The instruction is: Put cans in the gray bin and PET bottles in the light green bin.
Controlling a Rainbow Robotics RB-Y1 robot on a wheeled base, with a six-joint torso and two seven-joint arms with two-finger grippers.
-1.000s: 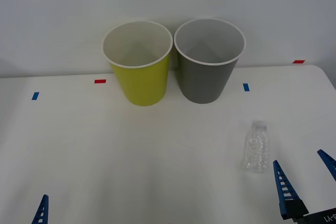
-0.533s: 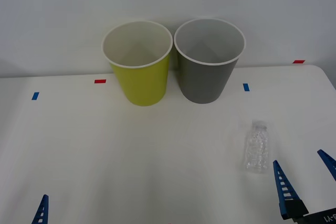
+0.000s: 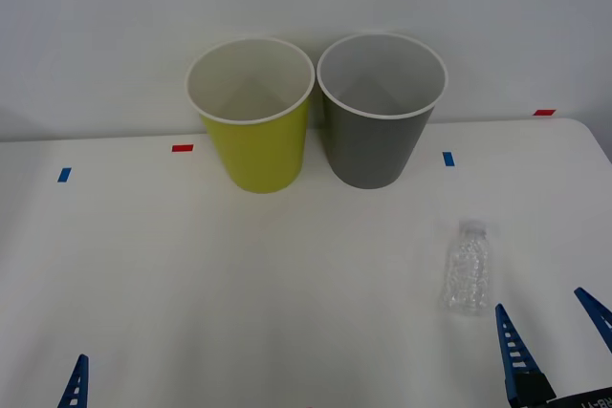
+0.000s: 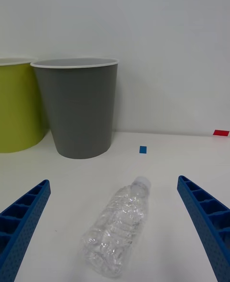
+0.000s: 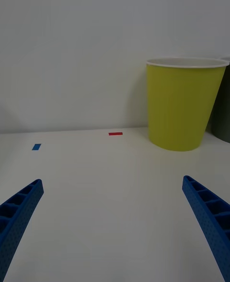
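The round tapered yellow-green plastic bin (image 3: 253, 131) has a white rim and white inside. The round tapered dark gray plastic bin (image 3: 375, 131) has a white rim and pale inside. The small crinkly plastic bottle (image 3: 466, 268) is clear, with a pale cap. The ribbed gripper fingers (image 4: 206, 219) are blue.

Bare lab test bench: white table (image 3: 191, 284) (coloured tape marks (image 3: 182, 148)), blank wall (image 3: 96, 26).

Right pincer (image 3: 553, 334) slightly lower and nearer the front view's bottom edge than before.
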